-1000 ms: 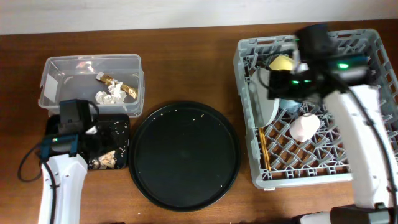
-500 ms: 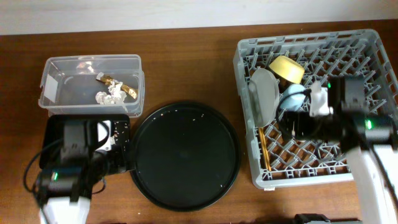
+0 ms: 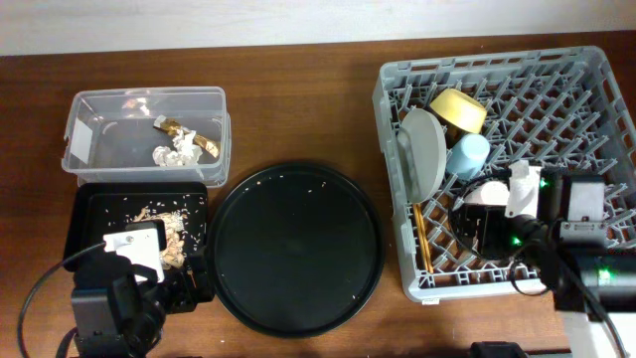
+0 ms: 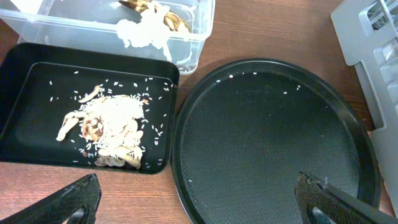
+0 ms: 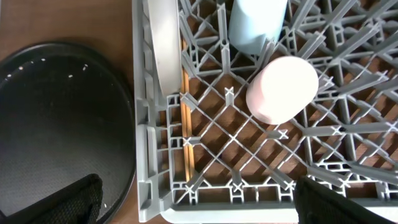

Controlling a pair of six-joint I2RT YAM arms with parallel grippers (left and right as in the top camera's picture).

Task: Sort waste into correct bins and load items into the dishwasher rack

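Note:
The grey dishwasher rack (image 3: 596, 80) holds the grey-green plate (image 3: 422, 149) on edge, the yellow bowl (image 3: 458, 109), the blue cup (image 3: 468, 155), the pink cup (image 5: 283, 90) and the chopsticks (image 3: 420, 234). The clear tub (image 3: 144, 129) holds white tissue (image 3: 177, 151) and a browned banana peel. The shallow black tray (image 3: 89, 199) holds food scraps (image 4: 112, 127). My left gripper (image 4: 199, 202) is open and empty, above the table at the tray's front edge. My right gripper (image 5: 199, 205) is open and empty over the rack's front left corner.
A large round black tray (image 3: 295, 247) with a few crumbs lies between the bins and the rack. The rack's grid floor lies well below my right fingers. My right arm covers part of the pink cup in the overhead view.
Both arms have pulled back toward the table's front. The right arm has left the rack's middle, and the pink cup stays there. The left arm has uncovered the black tray.

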